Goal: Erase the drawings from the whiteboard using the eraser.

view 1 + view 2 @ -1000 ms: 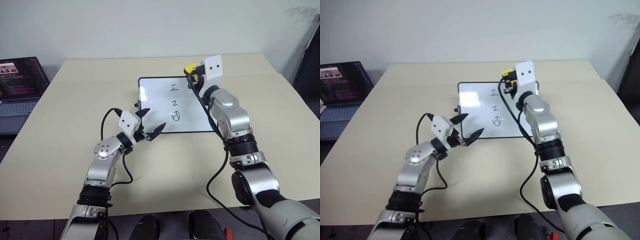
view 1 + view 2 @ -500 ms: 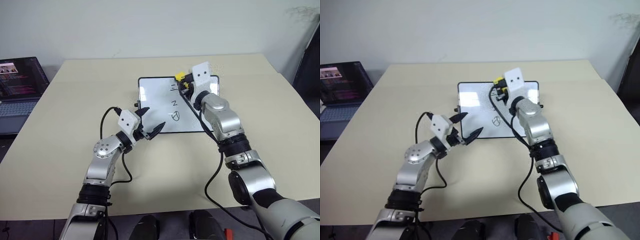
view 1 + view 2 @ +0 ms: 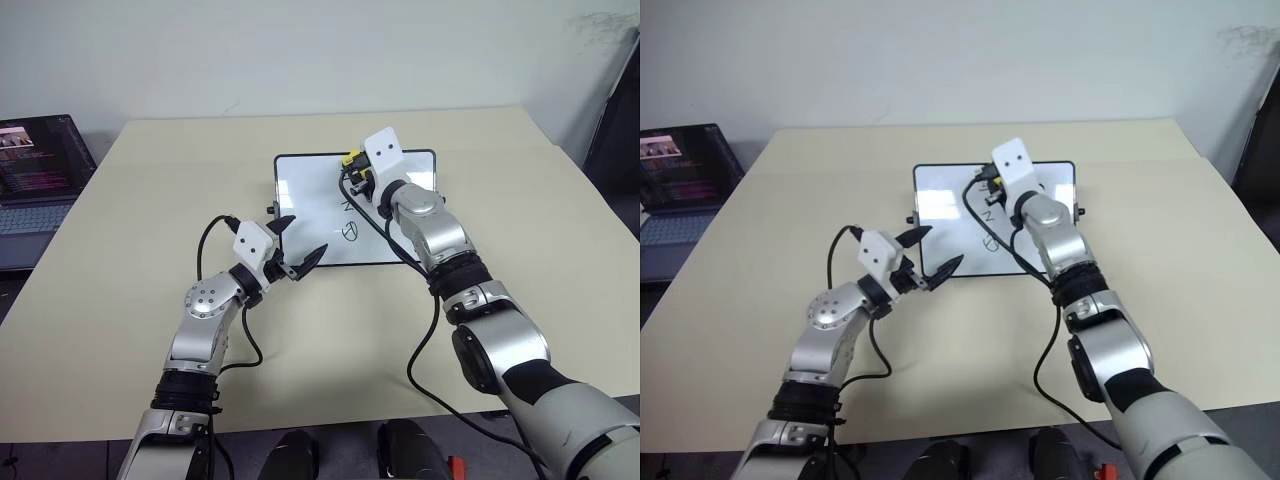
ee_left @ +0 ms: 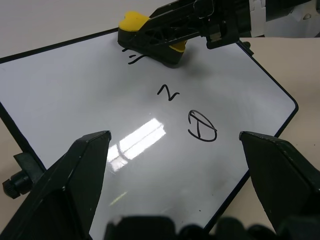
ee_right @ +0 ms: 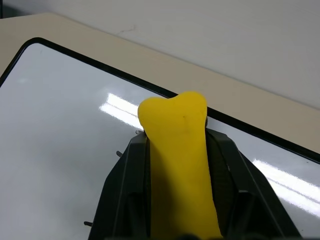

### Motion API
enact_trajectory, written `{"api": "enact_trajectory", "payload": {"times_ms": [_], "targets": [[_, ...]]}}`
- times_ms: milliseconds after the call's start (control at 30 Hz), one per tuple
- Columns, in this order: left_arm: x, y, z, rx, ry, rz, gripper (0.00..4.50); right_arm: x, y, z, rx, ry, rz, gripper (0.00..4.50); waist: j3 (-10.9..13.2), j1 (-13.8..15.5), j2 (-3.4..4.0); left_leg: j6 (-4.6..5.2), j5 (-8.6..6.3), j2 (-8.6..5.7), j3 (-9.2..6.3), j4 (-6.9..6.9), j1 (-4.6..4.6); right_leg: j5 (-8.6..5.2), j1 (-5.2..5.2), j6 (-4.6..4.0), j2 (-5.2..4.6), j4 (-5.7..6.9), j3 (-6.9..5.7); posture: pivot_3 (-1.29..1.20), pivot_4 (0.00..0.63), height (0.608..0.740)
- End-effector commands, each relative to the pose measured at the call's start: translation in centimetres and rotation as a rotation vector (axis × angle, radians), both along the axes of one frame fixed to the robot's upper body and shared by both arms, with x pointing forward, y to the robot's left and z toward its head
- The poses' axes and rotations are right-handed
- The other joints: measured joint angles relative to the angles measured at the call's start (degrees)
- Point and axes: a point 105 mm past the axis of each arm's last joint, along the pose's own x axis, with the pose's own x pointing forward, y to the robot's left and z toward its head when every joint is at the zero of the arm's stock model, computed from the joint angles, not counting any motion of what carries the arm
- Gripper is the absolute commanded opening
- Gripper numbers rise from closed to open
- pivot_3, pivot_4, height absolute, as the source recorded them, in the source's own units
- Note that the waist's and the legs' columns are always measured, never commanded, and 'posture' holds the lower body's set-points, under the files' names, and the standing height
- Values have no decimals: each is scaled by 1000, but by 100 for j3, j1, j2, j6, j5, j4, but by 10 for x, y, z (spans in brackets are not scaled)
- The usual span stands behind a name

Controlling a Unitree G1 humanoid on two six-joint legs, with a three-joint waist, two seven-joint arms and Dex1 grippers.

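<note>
**Eraser set down at the top mark, two drawings untouched below**

The right end effector is clamped on the yellow eraser, its black fingers hugging both long sides of the block. In the left wrist view the eraser's dark underside sits on or just above the uppermost of the drawings, partly covering that dashed mark; whether it actually presses on the surface cannot be told. The middle squiggle and the circled shape lie bare, nearer the robot, in a column down the whiteboard, which rests flat on the beige bench.

The left end effector hovers with fingers spread wide and nothing in them, just at the board's near left corner, apparently not touching it.

Risks, as a judgement: with the board not visibly pinned, a firm stroke could drag it across the bench instead of wiping it. Too light a contact would smear ink or skip marks. The eraser is held well back along its length, so a sideways load might twist it in the grip. The right arm's cable hangs over the board and could snag.

The right arm reaches forward across the board's right half, wrist roughly level and angled towards the left. The left arm is bent, forearm raised, pointing forward and rightwards. A laptop sits well apart at far left.
</note>
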Motion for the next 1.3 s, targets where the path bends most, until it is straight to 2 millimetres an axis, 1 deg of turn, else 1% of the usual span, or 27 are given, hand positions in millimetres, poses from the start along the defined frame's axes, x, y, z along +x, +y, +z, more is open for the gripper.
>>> {"api": "enact_trajectory", "payload": {"times_ms": [33,167,333,533,767,933,1133,1300], "targets": [[-2,3,15,-3,-60,5,4500,3,-2,26,35,-70,-20,1195,0,-2,0,0,0,0,0,0,0,0,0,0,0,0,0,0,150,740],[-2,2,15,-1,-59,1,4500,5,-6,28,34,-80,-39,1195,0,-9,0,0,0,-1,0,1,0,0,0,0,0,1,0,0,150,740],[0,0,18,-2,-64,-6,4500,6,-9,24,27,-75,-50,1195,0,-35,0,0,0,-1,0,1,0,0,0,0,0,1,0,0,150,740],[0,1,18,0,-68,-3,4500,2,3,16,15,-59,-13,1195,0,-62,0,0,0,0,0,1,0,0,0,0,0,2,0,0,150,740],[-1,11,19,8,-73,27,4500,-7,29,-10,-36,-1,70,1195,-1,-133,1,0,0,3,1,0,3,0,-1,-1,0,5,5,0,150,740],[-1,14,20,6,-76,40,4500,-11,37,-22,-68,31,104,1195,-1,-134,1,0,0,1,0,2,4,1,-1,-1,0,7,6,0,150,740],[-1,14,19,1,-76,50,4500,-12,34,-28,-93,43,114,1195,-2,-133,1,0,0,2,0,2,6,1,-1,-2,0,10,6,0,150,740],[-2,12,18,0,-72,49,4500,-12,28,-23,-84,22,101,1195,-2,-122,1,0,0,0,-1,3,6,2,0,-2,0,11,5,0,150,740]]}}
